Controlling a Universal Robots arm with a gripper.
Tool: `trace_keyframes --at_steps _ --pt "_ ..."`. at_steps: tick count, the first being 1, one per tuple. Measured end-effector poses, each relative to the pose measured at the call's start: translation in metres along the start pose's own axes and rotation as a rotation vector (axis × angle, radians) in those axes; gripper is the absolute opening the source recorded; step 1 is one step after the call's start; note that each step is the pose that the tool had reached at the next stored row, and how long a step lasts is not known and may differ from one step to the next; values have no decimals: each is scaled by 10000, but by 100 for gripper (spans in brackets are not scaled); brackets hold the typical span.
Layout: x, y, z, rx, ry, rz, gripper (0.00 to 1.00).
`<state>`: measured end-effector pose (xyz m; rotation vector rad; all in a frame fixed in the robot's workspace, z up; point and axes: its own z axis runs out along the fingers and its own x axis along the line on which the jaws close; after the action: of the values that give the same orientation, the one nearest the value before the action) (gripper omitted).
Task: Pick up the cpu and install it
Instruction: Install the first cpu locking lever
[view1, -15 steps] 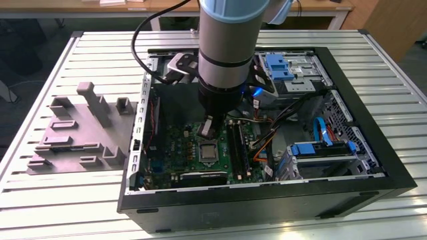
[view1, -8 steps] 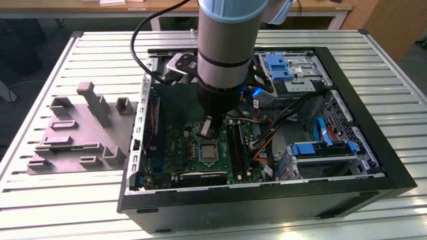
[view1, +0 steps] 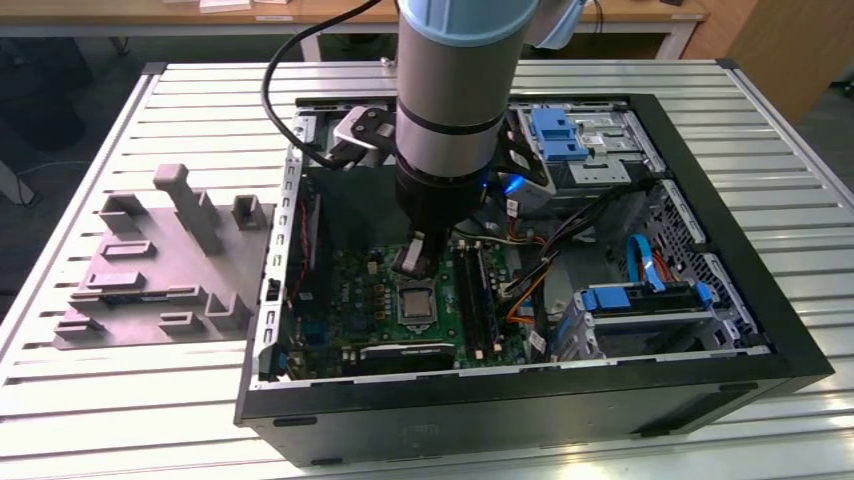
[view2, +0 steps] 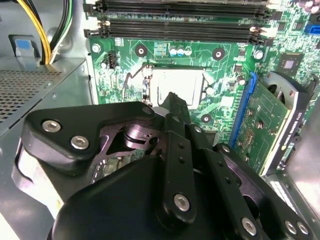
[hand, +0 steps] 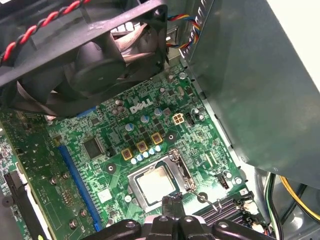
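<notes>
Cpu (hand: 156, 184) lies in the motherboard (hand: 115, 145) socket, middle of the open case; claw (hand: 171, 204) hovers just above, fingers together, empty; any sideways nudge could bend socket pins.

Slatted white surface (view1: 160, 400) carrying two things.
An open black computer case (view1: 534, 410) covers its middle; a grey moulded tray (view1: 147, 280) lies beside it, towards the exterior view's left edge.

Open black computer case (view1: 747, 380) on a white slatted table (view1: 120, 400), grey moulded tray (view1: 147, 270) beside it.
</notes>
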<state>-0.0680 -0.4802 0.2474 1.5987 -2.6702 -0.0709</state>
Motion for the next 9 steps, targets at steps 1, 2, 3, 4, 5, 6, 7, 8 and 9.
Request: trace_keyframes --at_steps 1,2,3,4,5,6,7,8,9 --pt "-1 0 -8 0 0 1 11" --pt "-1 1 -21 0 0 2 11" --pt "-1 1 -38 0 0 2 11" --pt "-1 2 -53 0 1 1 11" --pt "-2 1 -59 0 -2 0 11" --pt "-6 -5 -58 0 -4 -2 11" --pt "-15 -18 -59 -1 -3 -1 11" --pt "-27 -38 -61 0 -1 0 11" --pt "-43 -60 -62 0 -1 0 11"
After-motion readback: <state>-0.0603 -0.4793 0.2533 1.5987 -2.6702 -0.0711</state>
